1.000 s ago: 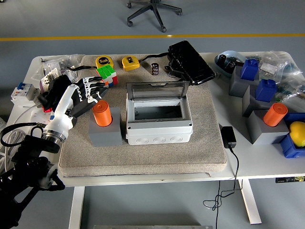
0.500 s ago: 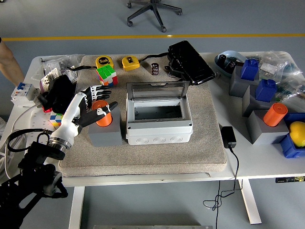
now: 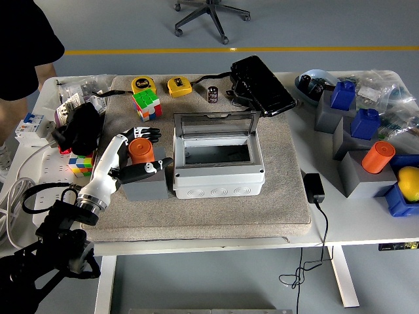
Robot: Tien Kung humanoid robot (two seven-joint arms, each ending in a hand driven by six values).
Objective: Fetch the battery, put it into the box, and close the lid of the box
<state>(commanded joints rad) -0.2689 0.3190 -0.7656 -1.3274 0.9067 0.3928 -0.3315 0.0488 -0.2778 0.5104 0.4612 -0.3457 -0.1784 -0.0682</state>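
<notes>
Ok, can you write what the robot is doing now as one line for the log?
left hand: fingers around orange battery, not lifted | battery: upright in grey holder | box: lid open, empty | right hand: out of view

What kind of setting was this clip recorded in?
Likely a robotics lab or workshop: a white table on a grey floor with a yellow line, an office chair behind, and practice props such as an open grey box and an orange battery on a block.

A grey floor (image 3: 98,26) (crossed by a yellow line (image 3: 262,50)) holds a black office chair (image 3: 211,14).
</notes>
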